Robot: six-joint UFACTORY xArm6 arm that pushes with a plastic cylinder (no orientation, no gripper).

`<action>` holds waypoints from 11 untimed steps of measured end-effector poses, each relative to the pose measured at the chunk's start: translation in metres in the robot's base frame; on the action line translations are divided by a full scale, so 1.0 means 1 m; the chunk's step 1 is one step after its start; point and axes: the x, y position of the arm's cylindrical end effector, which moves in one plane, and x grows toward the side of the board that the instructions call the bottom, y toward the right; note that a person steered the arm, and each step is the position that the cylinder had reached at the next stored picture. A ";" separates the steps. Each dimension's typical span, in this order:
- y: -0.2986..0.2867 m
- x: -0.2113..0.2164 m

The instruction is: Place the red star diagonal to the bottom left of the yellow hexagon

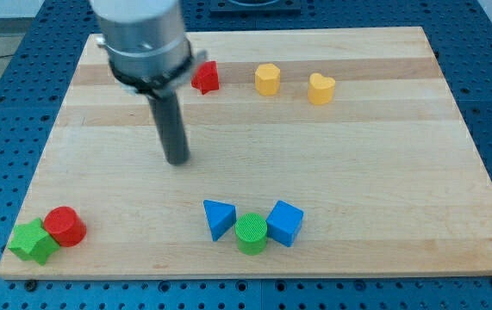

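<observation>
The red star (pixel 205 77) lies near the view's top, left of centre, partly hidden by the arm's grey body. The yellow hexagon (pixel 267 79) sits just to its right, level with it. My tip (pixel 177 159) rests on the board below and a little left of the red star, apart from it and touching no block.
A yellow heart (pixel 320 88) lies right of the hexagon. A blue triangle (pixel 219 218), green cylinder (pixel 250 234) and blue cube (pixel 285 223) cluster at the view's bottom centre. A green star (pixel 33 242) and red cylinder (pixel 64 226) sit at the bottom left corner.
</observation>
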 end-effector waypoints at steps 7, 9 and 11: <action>0.048 -0.152; 0.063 -0.124; 0.077 -0.068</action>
